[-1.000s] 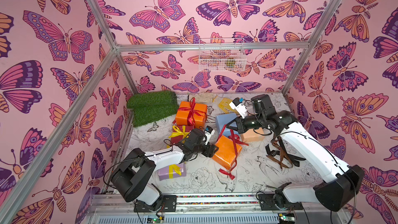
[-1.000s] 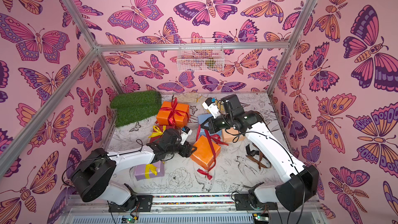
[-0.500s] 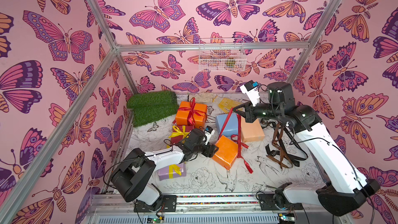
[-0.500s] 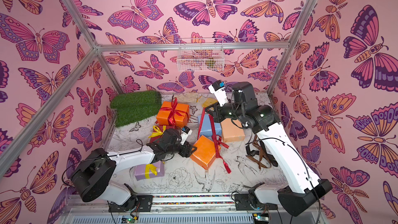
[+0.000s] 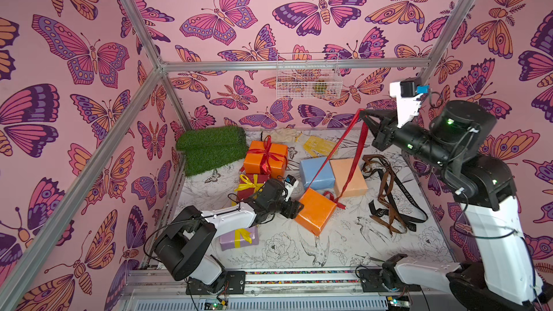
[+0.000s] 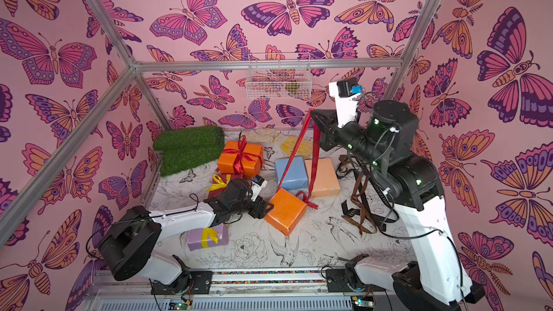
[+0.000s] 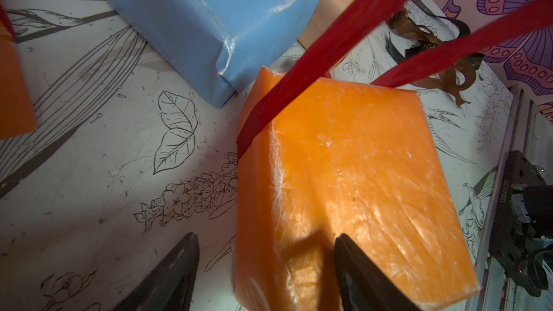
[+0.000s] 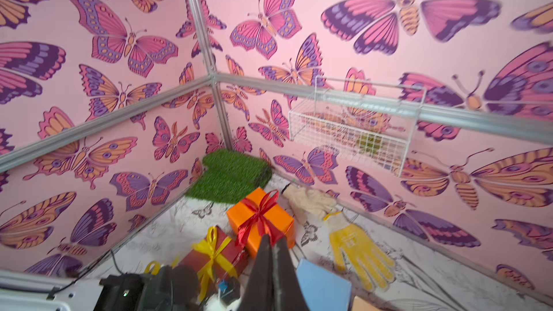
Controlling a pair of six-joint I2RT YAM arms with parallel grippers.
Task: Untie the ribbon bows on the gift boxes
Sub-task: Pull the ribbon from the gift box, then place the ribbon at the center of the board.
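My right jaws are together, clamped on the red ribbon (image 5: 329, 157), held high above the desk (image 5: 299, 252). From them two strands drop. One runs taut down to the orange box (image 5: 315, 209) and passes round its far edge. The other hangs across the peach box (image 5: 357, 181), its end lying on the desk beside the orange box. No bow is left in this ribbon.

My left jaws are low and apart, straddling the near corner of that orange box. One of my fingers (image 7: 365, 273) lies over its top and the other sits beside it above the desk. I cannot tell whether either presses the paper.

The light blue box (image 5: 317, 172), bare of ribbon, lies just beyond my left jaws and touches the peach box.

Below my right jaws, towards my own arm's base, a black ribbon (image 5: 405, 195) and a brown ribbon (image 5: 384, 204) lie loose and tangled. The black one's white lettering reads "LOVE IS ETERN", and the rest is folded away.

The second orange box (image 5: 254, 164) keeps its red bow (image 5: 267, 151), well behind my left jaws. The yellow glove (image 5: 317, 145) carries print too small to read.
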